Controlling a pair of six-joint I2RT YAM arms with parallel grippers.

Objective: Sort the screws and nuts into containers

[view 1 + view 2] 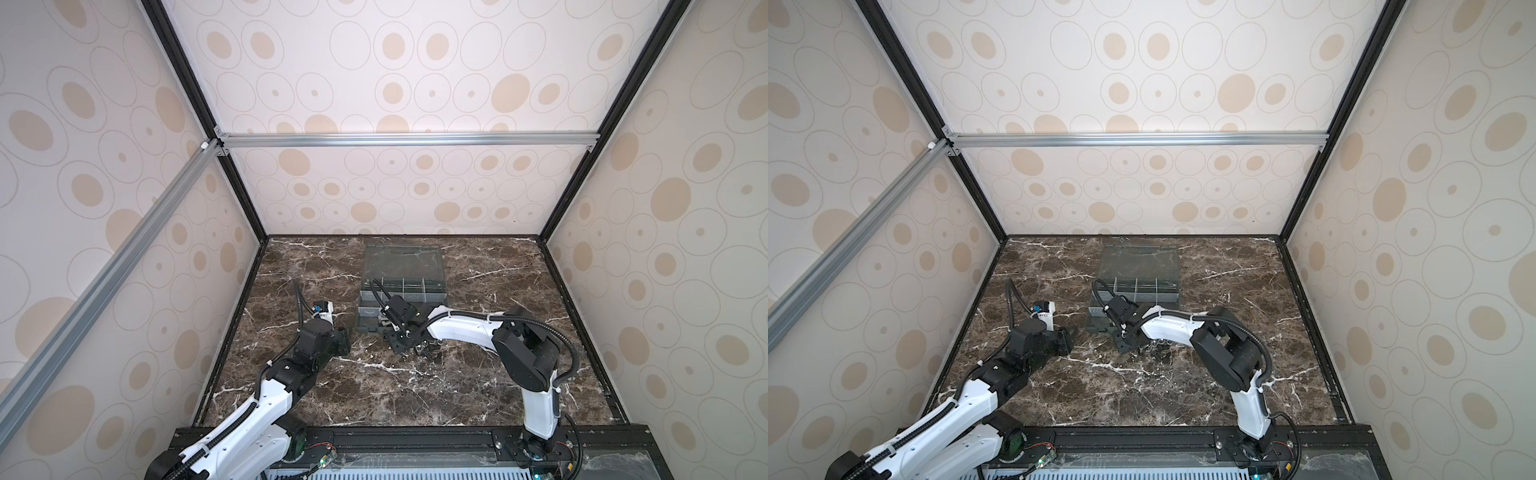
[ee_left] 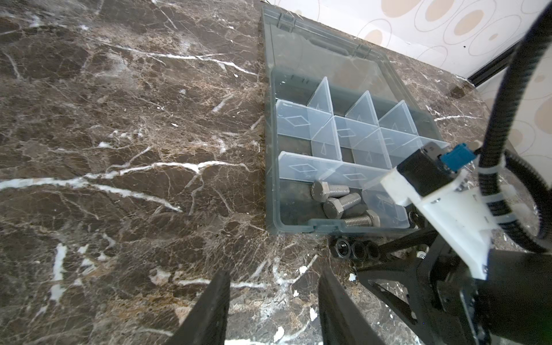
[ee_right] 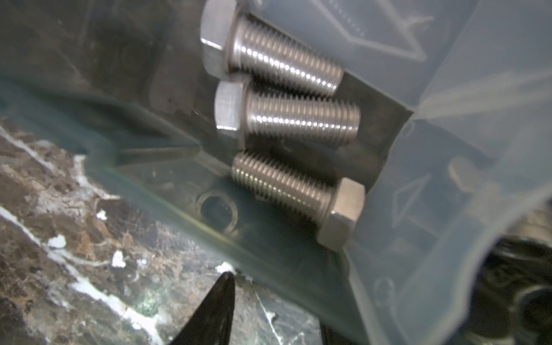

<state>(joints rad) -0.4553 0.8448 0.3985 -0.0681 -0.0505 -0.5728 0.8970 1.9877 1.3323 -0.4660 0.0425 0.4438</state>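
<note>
Sorting is under way but far from finished. Three screws [image 2: 340, 203] already lie in the organizer box [image 2: 298, 229], all in the corner cell against its near wall on the left arm's side. The right wrist view shows them close up, lying side by side on the cell floor with hex heads and threaded shafts. The other containers [image 2: 298, 122] that the left wrist view shows between the clear dividers look empty, but black nuts already lie in the cell next to the screws. The cells behind the right arm are hidden. The clear lid [image 2: 313, 56] lies folded back flat on the far side of the box.

Three black nuts [image 2: 357, 249] sit in a row on the counter [image 2: 119, 149], just outside the box's near wall and in front of the screws' cell. In both top views a small cluster of further hardware [image 1: 426, 348] lies on the counter near that same wall, toward the right arm's side. It is too small to tell screws from nuts.

The right fingers [image 2: 369, 259] are down at the counter right beside the row of nuts, parted part-way, with nothing seen pinched between them. The left fingers [image 2: 273, 277] are over bare counter near the box's near corner on the left arm's side, parted about as far and empty.

As I judge it, the nuts in the row belong with those in the box, and the cluster has yet to be sorted.
</note>
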